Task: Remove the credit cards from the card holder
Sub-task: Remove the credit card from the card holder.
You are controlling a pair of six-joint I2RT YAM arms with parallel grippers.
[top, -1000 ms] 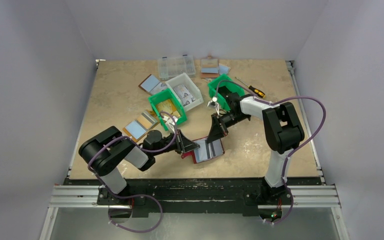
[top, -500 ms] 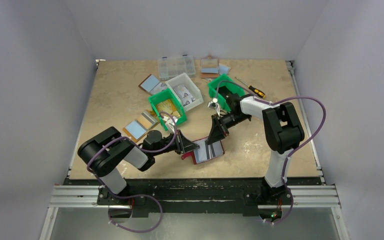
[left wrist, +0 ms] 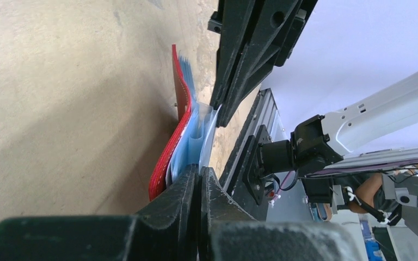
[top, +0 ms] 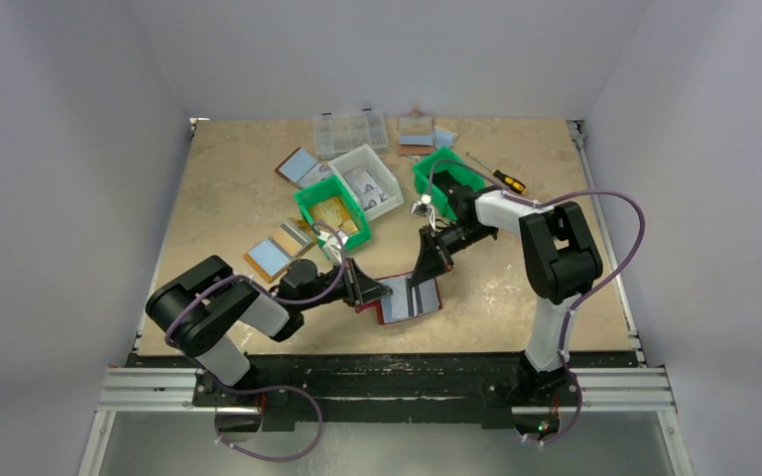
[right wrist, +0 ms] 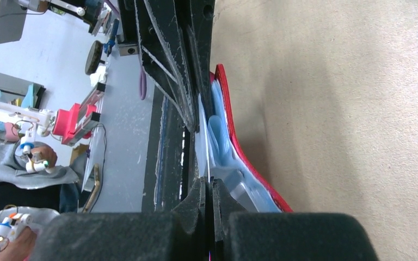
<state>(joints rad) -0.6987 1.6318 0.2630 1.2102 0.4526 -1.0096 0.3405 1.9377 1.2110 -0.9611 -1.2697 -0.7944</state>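
The card holder (top: pixel 409 303), red-rimmed with pale blue panels, is held open above the table near the front, between both grippers. My left gripper (top: pixel 381 293) is shut on its left side; in the left wrist view the jaws (left wrist: pixel 198 175) pinch the pale blue inner panel beside the red rim (left wrist: pixel 166 157). My right gripper (top: pixel 425 280) stands over the holder's far edge. In the right wrist view my right gripper (right wrist: pixel 209 185) is shut on a thin pale card edge (right wrist: pixel 203 136) next to the red rim (right wrist: pixel 245 157).
Two green bins (top: pixel 329 213) (top: pixel 446 183) and a white bin (top: pixel 367 178) stand behind the holder. A clear organiser box (top: pixel 350 129), tan-rimmed bifolds (top: pixel 278 248) (top: pixel 298 164) (top: pixel 417 134) and a screwdriver (top: pixel 501 177) lie further back.
My left arm has drawn slightly left, and the card holder has shifted a little left with it. The right gripper has hardly moved.
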